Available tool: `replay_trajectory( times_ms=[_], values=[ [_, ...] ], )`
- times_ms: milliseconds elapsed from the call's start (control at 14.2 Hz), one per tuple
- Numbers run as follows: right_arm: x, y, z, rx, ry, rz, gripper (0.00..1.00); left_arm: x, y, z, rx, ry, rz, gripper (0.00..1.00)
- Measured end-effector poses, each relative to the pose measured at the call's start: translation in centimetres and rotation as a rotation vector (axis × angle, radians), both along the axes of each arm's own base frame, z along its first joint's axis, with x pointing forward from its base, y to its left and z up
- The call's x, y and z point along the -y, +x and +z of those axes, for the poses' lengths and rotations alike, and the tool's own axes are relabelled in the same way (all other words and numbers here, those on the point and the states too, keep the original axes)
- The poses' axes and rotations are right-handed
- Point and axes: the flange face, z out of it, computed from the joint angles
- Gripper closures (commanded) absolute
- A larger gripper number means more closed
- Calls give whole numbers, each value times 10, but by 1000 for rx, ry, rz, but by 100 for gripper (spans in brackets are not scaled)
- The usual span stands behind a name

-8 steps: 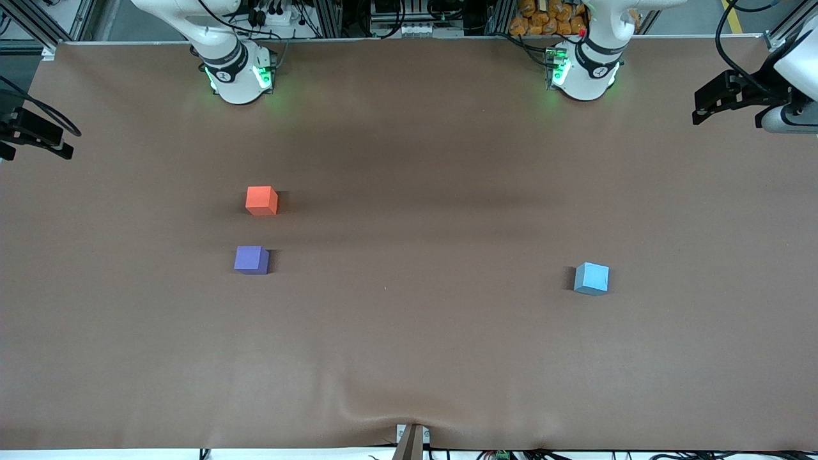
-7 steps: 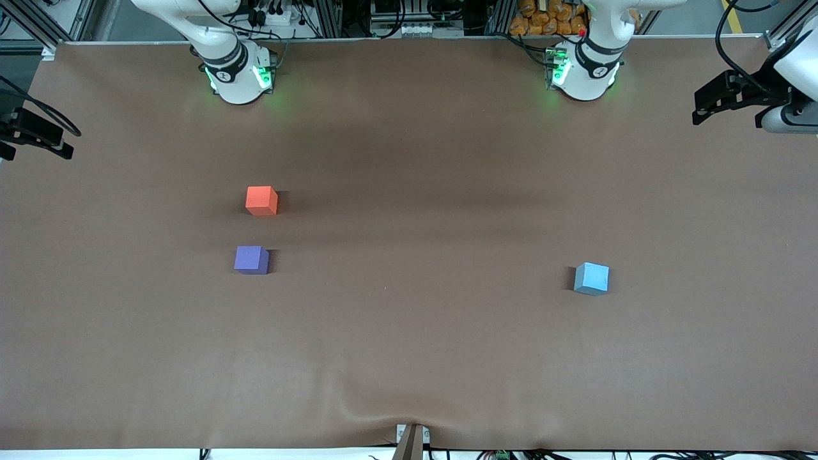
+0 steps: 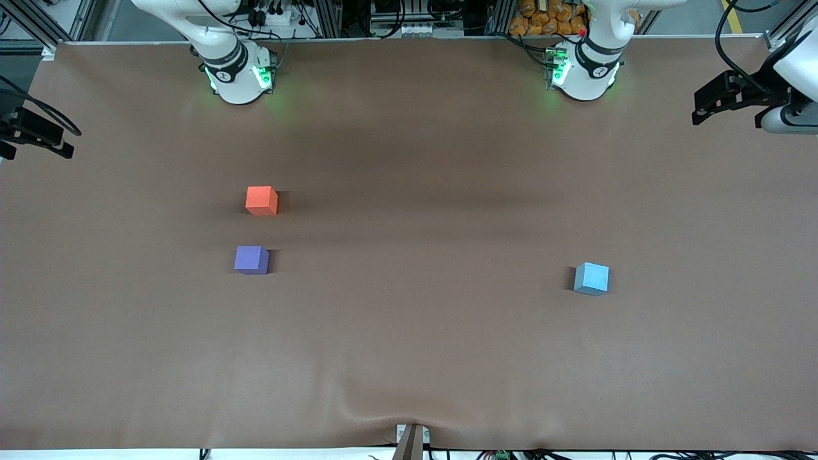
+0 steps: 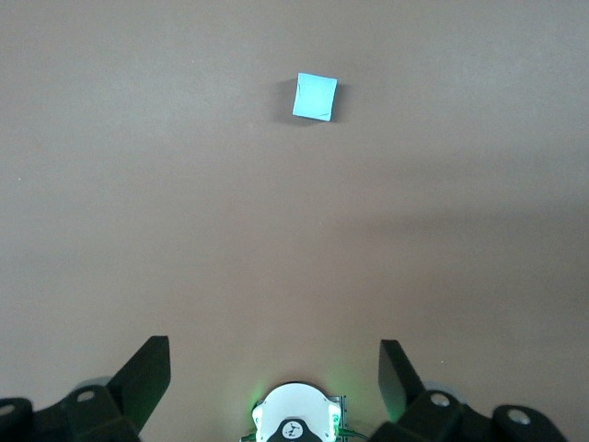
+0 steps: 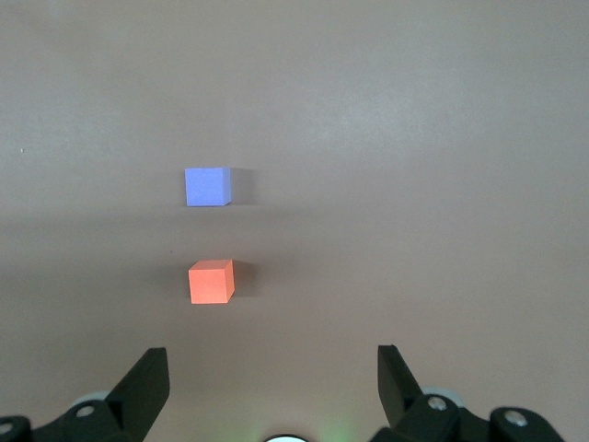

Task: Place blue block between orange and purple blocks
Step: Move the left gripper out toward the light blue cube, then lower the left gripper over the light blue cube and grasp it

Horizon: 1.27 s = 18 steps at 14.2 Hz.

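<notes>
**Three cubes on a brown desk, both arms waiting high**

A brown matte desk [image 3: 409, 358] fills the scene, with both robot bases along its top edge in the front view. The blue block [image 3: 591, 278] lies toward the left arm's end of the desk, turned slightly askew. The orange block [image 3: 261, 200] and the purple block [image 3: 251, 260] sit toward the right arm's end, near each other with a gap between them, the purple one nearer the front camera. The blue block is well apart from both.

The left gripper [image 4: 274, 368] hangs high over the desk near its own base, jaws wide and empty, the blue block [image 4: 315, 97] well clear of them. The right gripper [image 5: 272, 373] waits likewise, jaws wide and empty, above the orange block [image 5: 211, 281] and purple block [image 5: 207, 186].
</notes>
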Motion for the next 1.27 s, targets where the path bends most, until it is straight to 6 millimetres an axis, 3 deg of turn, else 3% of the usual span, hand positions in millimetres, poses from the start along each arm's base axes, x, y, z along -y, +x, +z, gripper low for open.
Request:
replay_trajectory(
  times_ms=[212,424,706,848,1271],
  values=[
    [0,-1,-1,-6,1,0,0,2,9,-16,-32,2,-3,0],
    [0,-1,-1,-7,1,0,0,11,25,-46,-86,6,-18,0],
    [0,-1,-2,-9,1,-1,0,40,61,-90,-63,4,-32,0],
    [0,-1,-3,-11,1,-1,0,43,76,-109,-42,3,-10,0],
    [0,-1,-4,-13,1,-1,0,46,110,-203,-55,-1,-6,0]
  ],
)
